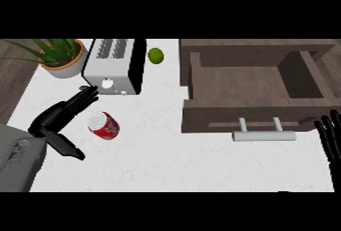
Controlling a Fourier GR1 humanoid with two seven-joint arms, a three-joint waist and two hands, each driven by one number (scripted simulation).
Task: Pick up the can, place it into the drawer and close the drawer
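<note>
Closest to me is my left hand (57, 118), coming in from eight o'clock with its fingers spread and straight, tips reaching toward eleven o'clock and the thumb splayed back toward five. It holds nothing. Just beside it, at its three o'clock side, the red cylindrical metal can (104, 125) stands upright on the white marbled counter (166, 158), silver lid facing up. At three o'clock my right hand (329, 135) rests at the edge, fingers up and relaxed.

Up at one o'clock the dark brown wooden drawer (250, 81) stands pulled open, its pale bar handle (263, 135) toward me, nothing visible inside. A white boxy toaster (113, 65) sits at eleven o'clock, with a potted green plant (61, 56) to its left and a small green lime (155, 55) to its right.

My worry: the can is upright, so a glancing touch from my fingers could knock it over. My fingertips are also close to the toaster and may bump it as I close.
</note>
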